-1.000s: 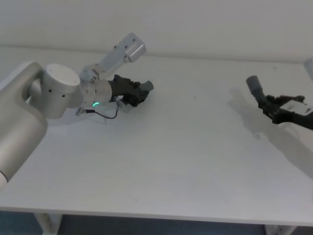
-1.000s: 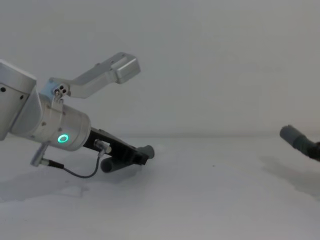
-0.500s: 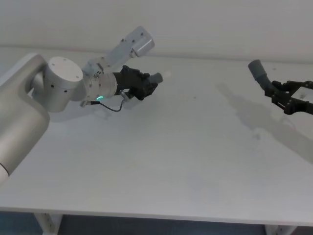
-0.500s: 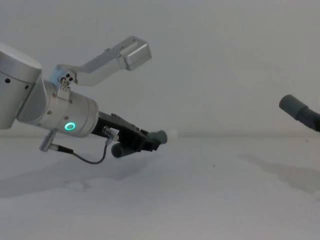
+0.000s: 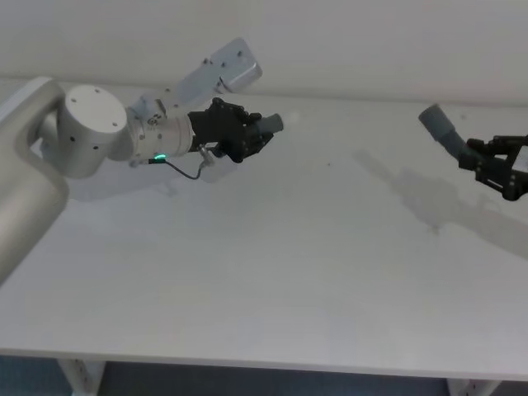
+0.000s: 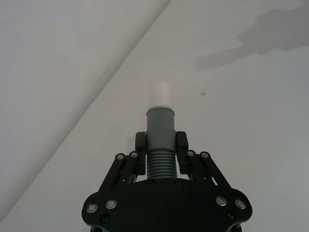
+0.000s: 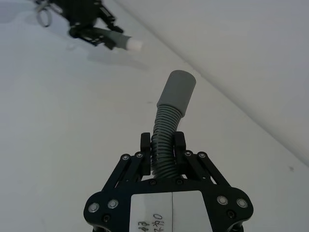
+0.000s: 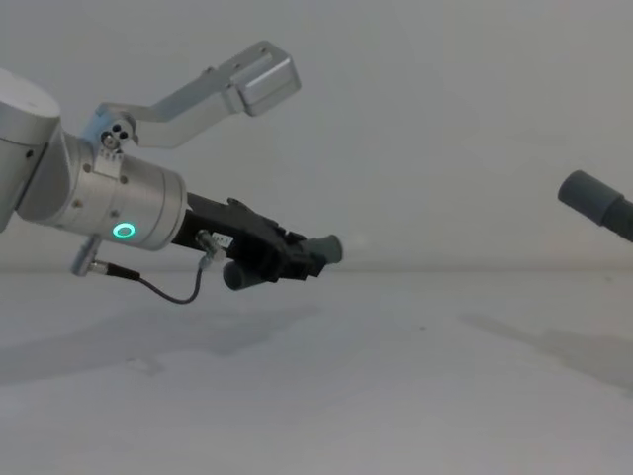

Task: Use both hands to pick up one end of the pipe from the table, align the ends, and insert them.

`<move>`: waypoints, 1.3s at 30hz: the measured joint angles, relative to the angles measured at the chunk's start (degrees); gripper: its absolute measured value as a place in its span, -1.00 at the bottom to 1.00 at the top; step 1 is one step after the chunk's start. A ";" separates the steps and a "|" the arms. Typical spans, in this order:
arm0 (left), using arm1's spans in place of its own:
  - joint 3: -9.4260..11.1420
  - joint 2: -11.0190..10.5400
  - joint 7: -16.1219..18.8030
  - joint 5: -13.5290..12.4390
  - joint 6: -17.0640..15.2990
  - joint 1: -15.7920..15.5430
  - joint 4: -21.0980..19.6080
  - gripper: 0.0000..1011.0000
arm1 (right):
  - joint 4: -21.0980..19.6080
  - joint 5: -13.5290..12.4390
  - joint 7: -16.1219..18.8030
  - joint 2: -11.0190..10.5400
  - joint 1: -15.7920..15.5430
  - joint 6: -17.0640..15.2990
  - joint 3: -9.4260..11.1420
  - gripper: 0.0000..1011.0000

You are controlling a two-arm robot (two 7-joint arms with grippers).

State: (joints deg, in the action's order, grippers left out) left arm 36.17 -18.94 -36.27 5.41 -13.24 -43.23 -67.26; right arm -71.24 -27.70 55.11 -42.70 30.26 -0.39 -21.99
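My left gripper (image 5: 246, 137) has its fingers (image 6: 140, 144) pressed against either side of the collared pipe piece (image 6: 160, 131), pinching it on the ribbed part just behind the smooth grey collar. The whitish tip (image 6: 160, 94) sticks out past the collar, away from my wrist (image 8: 129, 216), where a green ring (image 8: 124, 232) glows. I hold this piece in the air above the middle part of the table (image 5: 272, 272), near the far edge, with the tip pointing toward the right side.

My right gripper (image 5: 492, 162) is closed on the plain pipe piece (image 7: 169, 126), clamping the ribbed section between its fingers (image 7: 145, 143). From there the piece curves gently up to its smooth end, whose round mouth (image 7: 184, 76) is free of the grip. It hangs above the table near the far right corner, angled toward the far edge and the left side.

The two pieces are well apart, with a wide stretch of bare table between them. Seen from my right wrist, the whitish tip of the other piece lies far off and not in line with the mouth.
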 joint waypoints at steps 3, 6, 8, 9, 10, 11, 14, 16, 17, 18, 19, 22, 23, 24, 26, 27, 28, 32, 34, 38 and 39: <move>0.32 -0.53 -1.41 0.12 1.35 -0.36 0.00 -0.30 | 1.52 -0.29 3.43 -0.48 1.10 1.94 -0.56 -0.46; 0.68 -1.03 -3.19 0.51 2.95 -0.81 0.18 -0.30 | 2.85 -0.46 6.80 -0.84 2.10 3.73 -1.14 -0.46; 0.90 -1.34 -4.60 0.90 4.07 -1.15 0.41 -0.30 | 3.56 -0.53 8.09 -0.99 2.62 4.47 -1.47 -0.46; 0.99 -1.50 -5.11 1.04 4.48 -1.34 0.51 -0.30 | 4.31 -0.66 9.92 -1.12 3.20 5.47 -1.83 -0.46; 1.08 -1.59 -5.56 1.24 5.01 -1.47 0.63 -0.30 | 4.62 -0.70 10.63 -1.18 3.46 5.88 -1.99 -0.46; 1.22 -1.75 -6.71 1.52 5.72 -1.74 0.82 -0.30 | 5.24 -0.76 12.11 -1.27 3.96 6.77 -2.29 -0.46; 1.49 -1.99 -8.22 1.97 6.87 -2.27 1.15 -0.30 | 6.09 -0.82 14.18 -1.35 4.71 8.12 -2.71 -0.46; 1.73 -2.17 -9.90 2.46 8.05 -2.77 1.41 -0.30 | 6.74 -0.85 16.23 -1.38 5.38 9.69 -3.12 -0.46; 1.88 -2.25 -10.94 2.77 8.74 -3.12 1.57 -0.30 | 7.02 -0.88 17.51 -1.39 5.74 10.73 -3.37 -0.46; 2.01 -2.30 -11.47 2.92 9.08 -3.36 1.67 -0.30 | 7.19 -0.89 18.00 -1.40 5.96 11.15 -3.54 -0.46; 2.10 -2.33 -11.98 3.08 9.43 -3.55 1.75 -0.30 | 7.31 -0.91 18.51 -1.40 6.11 11.57 -3.65 -0.46; 2.47 -2.44 -14.13 3.73 10.74 -4.39 1.98 -0.30 | 7.67 -1.05 20.57 -1.41 6.68 13.09 -4.17 -0.46; 2.65 -2.49 -15.11 4.02 11.30 -4.77 2.06 -0.30 | 7.74 -1.10 21.46 -1.43 6.89 13.67 -4.41 -0.46; 2.74 -2.50 -15.74 4.19 11.63 -4.96 2.09 -0.30 | 7.74 -1.12 21.85 -1.44 6.99 13.93 -4.53 -0.46; 2.91 -2.54 -16.62 4.44 12.09 -5.32 2.14 -0.30 | 7.74 -1.13 22.53 -1.49 7.16 14.39 -4.75 -0.46; 3.12 -2.57 -17.48 4.69 12.51 -5.74 2.21 -0.30 | 7.71 -1.14 22.96 -1.52 7.24 14.69 -4.86 -0.46; 3.18 -2.57 -17.90 4.82 12.72 -5.85 2.22 -0.30 | 7.56 -1.13 23.48 -1.60 7.38 15.11 -5.04 -0.46; 3.74 -2.61 -20.10 5.40 13.61 -6.78 2.32 -0.30 | 6.89 -1.11 24.11 -1.82 7.47 15.98 -5.36 -0.46; 4.08 -2.63 -21.31 5.71 14.00 -7.21 2.34 -0.30 | 6.39 -0.98 24.11 -1.98 7.46 16.28 -5.48 -0.46; 4.80 -2.67 -23.37 6.17 14.42 -7.96 2.34 -0.30 | 5.31 -0.57 23.55 -2.32 7.25 16.64 -5.61 -0.46; 5.06 -2.69 -24.24 6.33 14.55 -8.20 2.33 -0.30 | 5.09 -0.42 23.39 -2.38 7.21 16.68 -5.64 -0.46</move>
State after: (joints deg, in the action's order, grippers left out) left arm 41.23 -21.63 -60.51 11.74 1.31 -51.43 -64.93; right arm -66.15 -28.12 78.50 -45.08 37.47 16.29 -27.62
